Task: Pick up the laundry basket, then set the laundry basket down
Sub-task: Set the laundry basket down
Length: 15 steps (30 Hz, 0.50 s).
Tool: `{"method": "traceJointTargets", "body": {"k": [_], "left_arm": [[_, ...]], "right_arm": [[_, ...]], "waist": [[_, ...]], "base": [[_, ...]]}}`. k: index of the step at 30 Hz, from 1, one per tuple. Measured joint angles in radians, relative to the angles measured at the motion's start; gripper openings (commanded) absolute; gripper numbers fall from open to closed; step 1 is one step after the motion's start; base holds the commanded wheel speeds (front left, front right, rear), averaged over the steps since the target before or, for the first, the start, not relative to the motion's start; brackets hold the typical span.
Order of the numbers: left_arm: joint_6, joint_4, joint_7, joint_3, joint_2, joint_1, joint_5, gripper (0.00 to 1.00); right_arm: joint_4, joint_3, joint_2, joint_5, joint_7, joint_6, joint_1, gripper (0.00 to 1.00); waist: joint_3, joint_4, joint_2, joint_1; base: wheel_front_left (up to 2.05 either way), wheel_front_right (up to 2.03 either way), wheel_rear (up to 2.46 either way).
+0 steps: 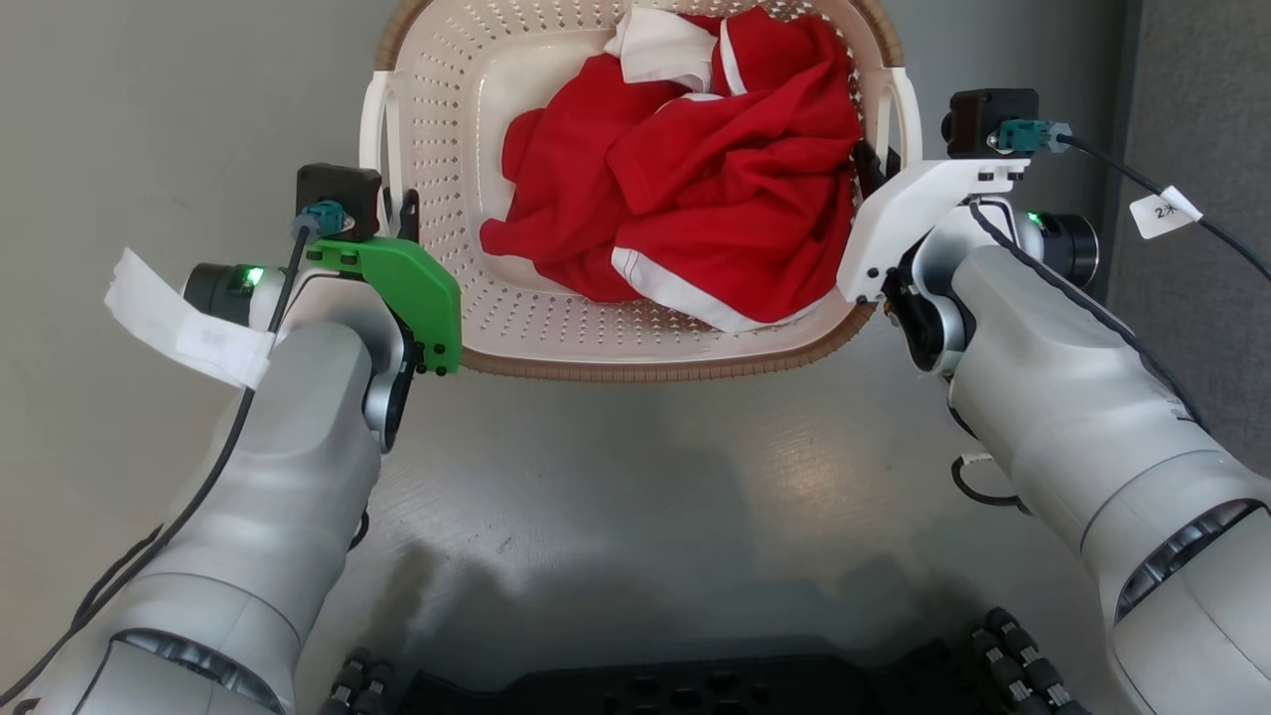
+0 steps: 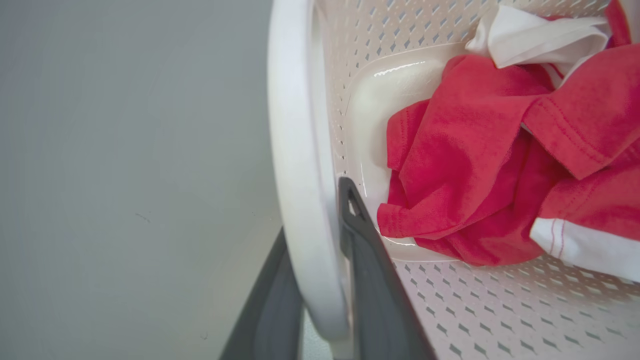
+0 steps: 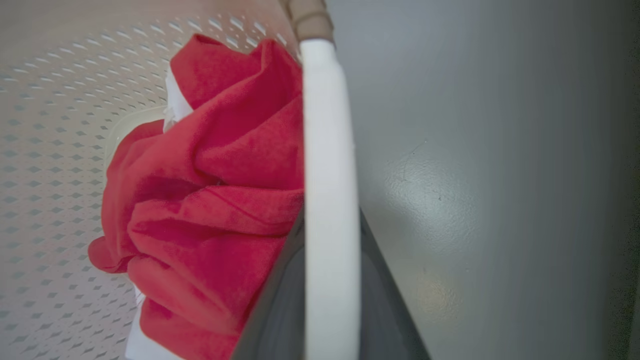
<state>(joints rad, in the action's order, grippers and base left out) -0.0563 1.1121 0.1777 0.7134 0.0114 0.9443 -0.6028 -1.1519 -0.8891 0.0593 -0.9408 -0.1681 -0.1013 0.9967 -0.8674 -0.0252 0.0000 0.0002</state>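
Left gripper (image 2: 315,210) clamped the laundry basket's (image 1: 596,333) 9 o'clock handle (image 2: 295,150), right gripper (image 3: 330,220) its 3 o'clock handle (image 3: 325,125); grasp looked done, lift unclear, set-down was left.

Outward of the left gripper (image 1: 407,211) lies smooth grey floor (image 1: 149,119), faintly scuffed. Below the right gripper (image 1: 867,164) in the head view, a soft pale sheen of light (image 1: 794,467) sits on it. Outward of that gripper runs a darker grey textured strip (image 1: 1211,79).

Bright, even light in the head view; a pale sheen on the grey floor (image 1: 794,467), the robot's shadow (image 1: 596,606) pooling at the bottom edge. Wrist views are soft: white handle (image 3: 330,200) and dark fingers (image 3: 280,310) smeared, probably too close to focus.
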Motion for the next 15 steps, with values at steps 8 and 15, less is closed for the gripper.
{"method": "traceJointTargets", "body": {"k": [8,15], "left_arm": [[0.000,0.010,0.009,0.005,0.000,0.025,0.000,0.00],[0.000,0.012,0.013,0.012,0.000,0.037,0.000,0.00]], "right_arm": [[-0.004,-0.002,0.000,0.000,-0.010,0.009,0.023,0.00],[-0.012,-0.006,0.000,0.000,-0.018,0.012,0.030,0.00]], "waist": [[-0.026,0.002,0.0000,-0.0001],[-0.054,0.009,0.0000,-0.0001]], "base": [[0.00,0.00,0.00],[0.00,0.00,0.00]]}}
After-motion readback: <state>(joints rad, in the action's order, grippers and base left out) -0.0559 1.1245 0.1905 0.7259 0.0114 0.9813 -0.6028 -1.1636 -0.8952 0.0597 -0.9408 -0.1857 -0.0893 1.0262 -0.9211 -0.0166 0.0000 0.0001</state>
